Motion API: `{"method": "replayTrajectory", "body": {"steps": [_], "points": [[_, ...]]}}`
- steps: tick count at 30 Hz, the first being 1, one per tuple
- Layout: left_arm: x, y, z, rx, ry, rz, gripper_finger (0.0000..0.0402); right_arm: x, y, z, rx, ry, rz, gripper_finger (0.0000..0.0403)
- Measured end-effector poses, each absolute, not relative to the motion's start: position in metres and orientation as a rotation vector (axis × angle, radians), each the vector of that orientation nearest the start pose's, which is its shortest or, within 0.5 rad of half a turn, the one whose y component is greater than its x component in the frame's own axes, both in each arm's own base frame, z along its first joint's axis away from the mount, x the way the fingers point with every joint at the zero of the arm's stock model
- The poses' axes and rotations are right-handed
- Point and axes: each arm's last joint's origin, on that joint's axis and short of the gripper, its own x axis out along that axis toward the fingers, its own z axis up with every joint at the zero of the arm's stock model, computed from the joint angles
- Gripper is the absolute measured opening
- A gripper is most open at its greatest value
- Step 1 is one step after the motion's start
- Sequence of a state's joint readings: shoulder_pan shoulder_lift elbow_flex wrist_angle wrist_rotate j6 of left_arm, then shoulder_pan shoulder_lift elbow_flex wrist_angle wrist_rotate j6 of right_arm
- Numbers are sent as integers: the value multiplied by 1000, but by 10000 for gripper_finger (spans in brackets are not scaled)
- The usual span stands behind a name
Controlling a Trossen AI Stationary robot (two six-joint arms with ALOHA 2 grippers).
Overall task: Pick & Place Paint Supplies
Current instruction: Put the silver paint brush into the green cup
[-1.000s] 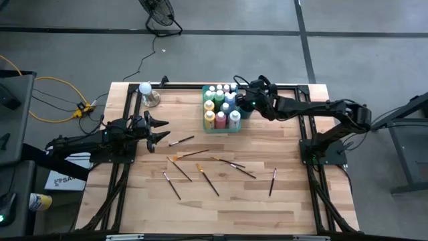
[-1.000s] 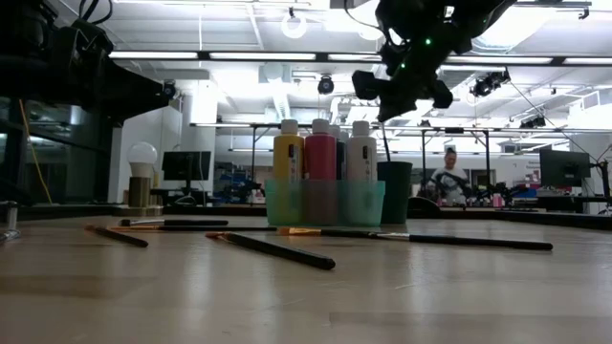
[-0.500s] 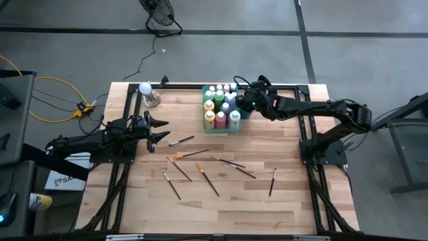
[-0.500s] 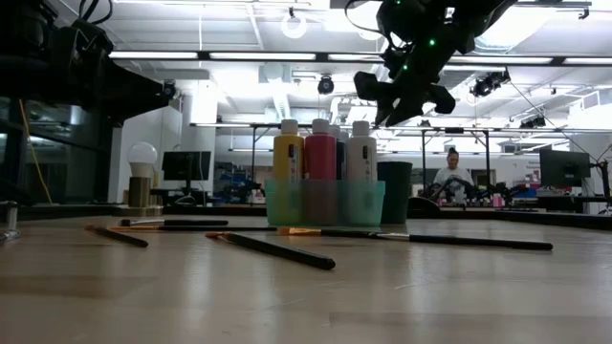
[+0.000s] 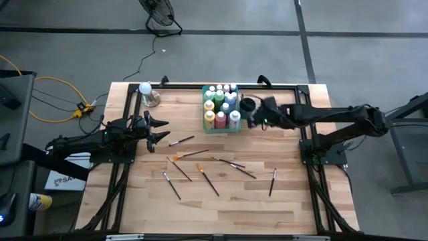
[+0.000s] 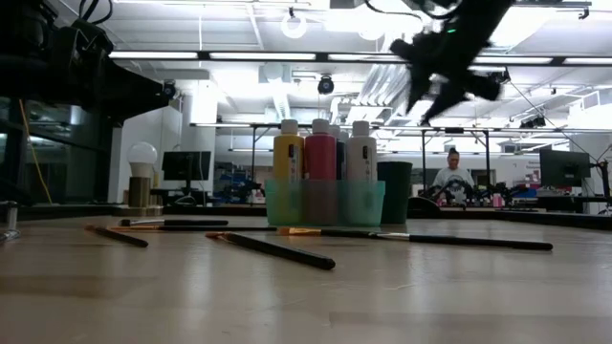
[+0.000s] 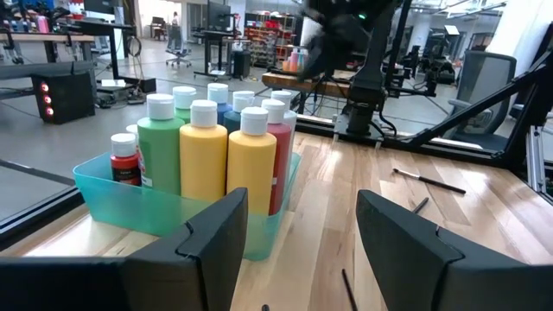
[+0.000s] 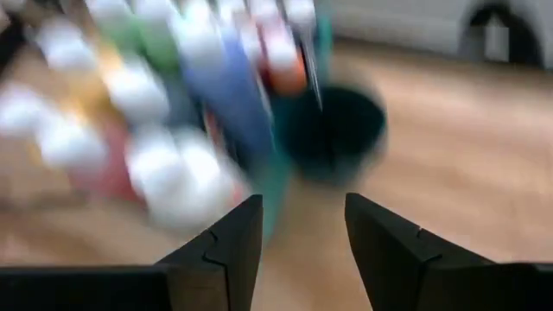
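Observation:
Several white-capped paint bottles stand upright in a teal bin at the table's far middle. In the left wrist view they show as bottles. A dark cup stands on the table right of the bin, and in the right wrist view a thin dark stick rises from the cup. Several paintbrushes lie flat on the wood. My right gripper hangs open in the air just near of the cup, holding nothing. My left gripper waits open at the table's left.
A clear object with a white ball top stands at the far left corner. Black frame rails run along both table sides. Bare wood lies along the near edge. A person shows in the room beyond the table.
My right gripper has drawn away from above the cup and bin, toward the table's right and near edges, and has sunk a little. The bottles, cup and brushes on the table have stayed where they were, but the thin stick my right gripper held has been let go into the cup.

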State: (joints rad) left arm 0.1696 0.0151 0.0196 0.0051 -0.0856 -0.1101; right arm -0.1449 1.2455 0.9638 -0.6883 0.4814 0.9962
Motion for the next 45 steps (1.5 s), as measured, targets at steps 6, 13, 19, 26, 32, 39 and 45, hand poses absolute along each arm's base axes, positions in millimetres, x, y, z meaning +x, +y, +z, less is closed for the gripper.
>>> {"method": "replayTrajectory", "body": {"steps": [6, 13, 19, 26, 32, 39, 45], "points": [[96, 19, 170, -109, -23, 255, 211, 210, -3, 254, 898, 908, -1013, 160], [96, 19, 170, -109, -24, 254, 211, 198, 38, 244, 1075, 1113, -1074, 160], [96, 19, 170, -109, -24, 255, 211, 204, 58, 229, 1212, 1180, -1205, 160], [96, 19, 170, -109, -24, 255, 211, 218, 67, 201, 1257, 1290, -1380, 160], [96, 19, 170, -109, -24, 255, 211, 232, 67, 177, 1257, 1364, -1447, 160], [96, 19, 170, -109, -24, 255, 211, 237, 61, 163, 1264, 1383, -1502, 160], [96, 19, 170, -109, -24, 255, 211, 230, 60, 142, 1349, 1413, -1451, 160]]}}
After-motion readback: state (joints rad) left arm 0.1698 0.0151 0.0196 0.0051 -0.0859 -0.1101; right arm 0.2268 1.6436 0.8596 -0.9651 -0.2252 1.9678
